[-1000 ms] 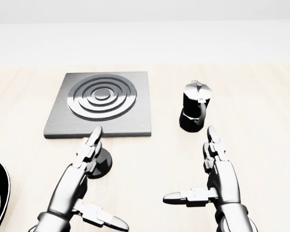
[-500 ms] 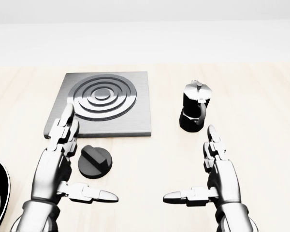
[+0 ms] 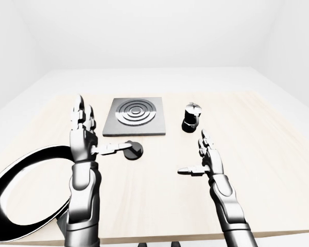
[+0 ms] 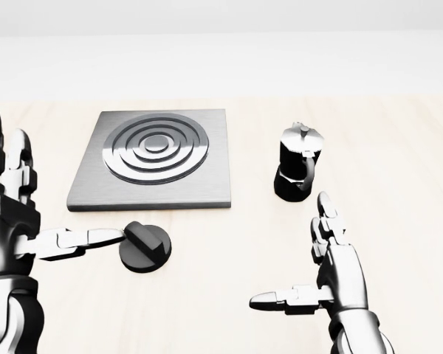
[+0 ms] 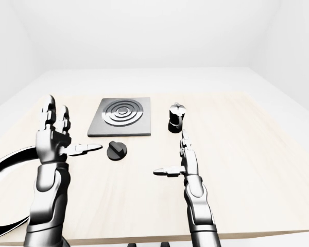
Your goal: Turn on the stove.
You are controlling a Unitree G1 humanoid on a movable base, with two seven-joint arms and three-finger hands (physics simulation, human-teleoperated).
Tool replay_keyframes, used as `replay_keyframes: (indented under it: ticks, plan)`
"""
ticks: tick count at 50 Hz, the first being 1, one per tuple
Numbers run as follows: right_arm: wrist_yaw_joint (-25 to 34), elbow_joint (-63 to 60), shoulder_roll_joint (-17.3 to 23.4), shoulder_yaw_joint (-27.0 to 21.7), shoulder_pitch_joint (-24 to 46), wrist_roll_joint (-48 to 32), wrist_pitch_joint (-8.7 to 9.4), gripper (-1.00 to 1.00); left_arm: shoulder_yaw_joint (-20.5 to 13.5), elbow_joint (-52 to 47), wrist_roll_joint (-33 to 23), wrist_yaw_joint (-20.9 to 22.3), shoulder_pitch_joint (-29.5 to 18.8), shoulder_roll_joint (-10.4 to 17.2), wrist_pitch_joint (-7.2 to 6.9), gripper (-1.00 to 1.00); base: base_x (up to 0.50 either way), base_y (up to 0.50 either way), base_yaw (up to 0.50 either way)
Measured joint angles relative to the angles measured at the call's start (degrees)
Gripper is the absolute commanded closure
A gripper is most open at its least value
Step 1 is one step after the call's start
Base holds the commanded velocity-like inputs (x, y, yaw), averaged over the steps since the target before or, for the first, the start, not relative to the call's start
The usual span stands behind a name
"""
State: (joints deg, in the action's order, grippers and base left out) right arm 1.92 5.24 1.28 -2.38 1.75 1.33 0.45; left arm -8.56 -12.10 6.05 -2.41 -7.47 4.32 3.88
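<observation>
Knob (image 4: pixel 145 246) sits on the table (image 4: pixel 399 221) just near of the stove (image 4: pixel 153 159), its raised grip bar running far-left to near-right. Left hand (image 4: pixel 18 221) is spread, thumb tip beside the knob's left edge, gripping nothing; right hand (image 4: pixel 332 276) is spread too, well right. Best bet: centre left fingers over the bar, pinch across it, then twist.
</observation>
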Motion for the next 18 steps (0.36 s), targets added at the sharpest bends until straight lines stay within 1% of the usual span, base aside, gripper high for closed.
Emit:
replay_keyframes:
  ticks: [18]
  plan:
    - [0.08, -0.03, 0.01, 0.05, -0.07, -0.08, -0.05, -1.00, -2.66, -2.91, 3.07, -2.80, -1.65, 1.64, -1.26, -1.00, 0.00, 0.00, 0.00]
